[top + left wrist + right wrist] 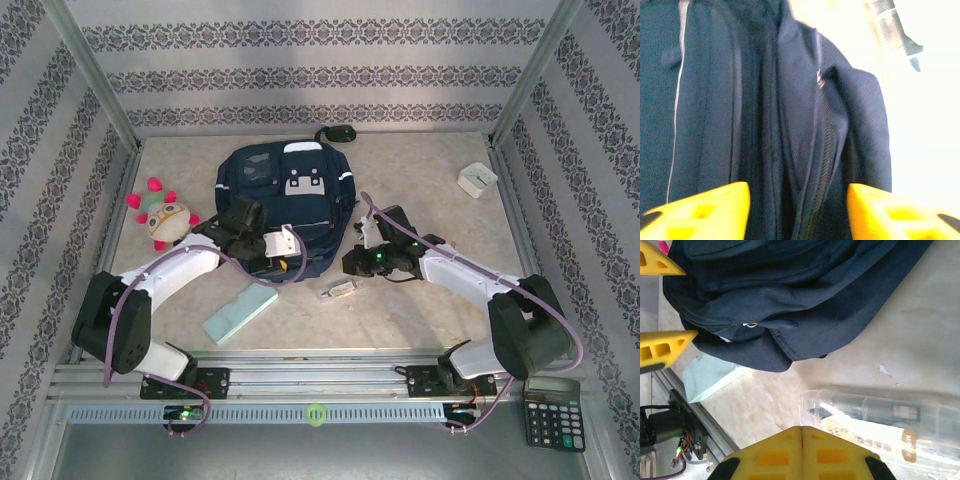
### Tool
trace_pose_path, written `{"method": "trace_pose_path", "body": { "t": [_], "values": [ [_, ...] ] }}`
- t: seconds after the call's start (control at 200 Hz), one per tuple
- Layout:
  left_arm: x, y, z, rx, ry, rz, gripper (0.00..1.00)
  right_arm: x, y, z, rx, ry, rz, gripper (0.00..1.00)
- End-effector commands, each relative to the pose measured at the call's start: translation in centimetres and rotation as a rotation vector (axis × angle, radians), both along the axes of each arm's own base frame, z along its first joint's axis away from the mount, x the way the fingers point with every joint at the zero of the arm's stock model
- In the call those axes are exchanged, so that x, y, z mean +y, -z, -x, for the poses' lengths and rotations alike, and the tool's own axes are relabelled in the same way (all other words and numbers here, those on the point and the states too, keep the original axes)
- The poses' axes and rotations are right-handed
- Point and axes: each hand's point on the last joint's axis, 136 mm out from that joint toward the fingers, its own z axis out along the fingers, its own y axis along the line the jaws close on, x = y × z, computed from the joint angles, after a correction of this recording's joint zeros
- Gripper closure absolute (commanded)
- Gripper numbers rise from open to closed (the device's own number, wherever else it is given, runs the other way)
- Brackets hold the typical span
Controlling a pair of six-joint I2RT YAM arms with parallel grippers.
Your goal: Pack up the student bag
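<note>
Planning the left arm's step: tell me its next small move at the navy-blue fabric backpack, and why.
Probably close the left gripper on the dark zipper seam: its open jaws straddle that seam of the navy-blue fabric backpack, which looks zipped shut, so packing seems to need it opened.

Surface point(420, 170) is beige, marbled, matte. Walls point(320, 70) close three sides: pale panels with dark floral bands running horizontally. Bare aluminium posts point(95, 75) stand at the far corners, and a slotted rail point(320, 375) runs along the near edge. Light is bright and even, shadows soft.
</note>
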Motion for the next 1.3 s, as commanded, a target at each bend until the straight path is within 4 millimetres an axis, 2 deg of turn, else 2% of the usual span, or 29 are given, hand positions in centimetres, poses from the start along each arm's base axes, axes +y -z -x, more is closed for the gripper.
{"method": "trace_pose_path", "body": {
  "t": [0.0, 0.095, 0.245, 0.35, 0.375, 0.455, 0.54, 0.709, 0.909, 1.104, 1.294],
  "values": [
    [-2.2, -2.0, -0.9, -0.046, -0.058, 0.072, 0.38, -0.2, -0.2, -0.6, -0.060, 0.019, 0.040, 0.82],
    [-2.1, -1.3, -2.0, -0.058, -0.115, 0.057, 0.36, 0.4, -0.3, -0.6, -0.090, -0.005, 0.049, 0.68],
    [-1.0, 0.4, -3.6, -0.076, -0.156, -0.045, 0.36, 1.1, 0.0, -1.9, -0.141, -0.013, 0.072, 0.61],
    [-1.1, 1.9, -2.9, -0.003, -0.105, -0.091, 0.41, 2.7, -0.2, -2.8, -0.292, -0.098, 0.061, 0.59],
    [-1.2, 2.1, -2.6, 0.017, -0.095, -0.093, 0.44, 3.0, -0.2, -2.9, -0.322, -0.118, 0.053, 0.59],
    [-1.8, 2.2, -1.9, 0.066, -0.073, -0.072, 0.67, 3.9, -0.4, -2.9, -0.424, -0.211, 0.032, 0.59],
    [-2.5, 1.5, -1.5, 0.085, -0.066, -0.004, 0.83, 4.2, -0.2, -3.1, -0.526, -0.290, 0.044, 0.58],
    [-3.8, 0.1, -1.0, 0.116, -0.080, 0.150, 0.96, 5.1, 0.1, -3.7, -0.618, -0.381, 0.011, 0.56],
    [-4.9, -2.6, -1.1, 0.139, -0.114, 0.340, 1.00, 5.0, -0.6, -3.7, -0.672, -0.416, -0.029, 0.54],
    [-4.9, -5.8, -1.2, 0.106, -0.110, 0.478, 1.00, 3.4, -2.6, -2.8, -0.783, -0.421, -0.074, 0.53],
    [-4.6, -7.8, -1.3, 0.071, -0.107, 0.568, 1.00, 2.0, -3.6, -2.4, -0.815, -0.408, -0.094, 0.53]
  ]
}}
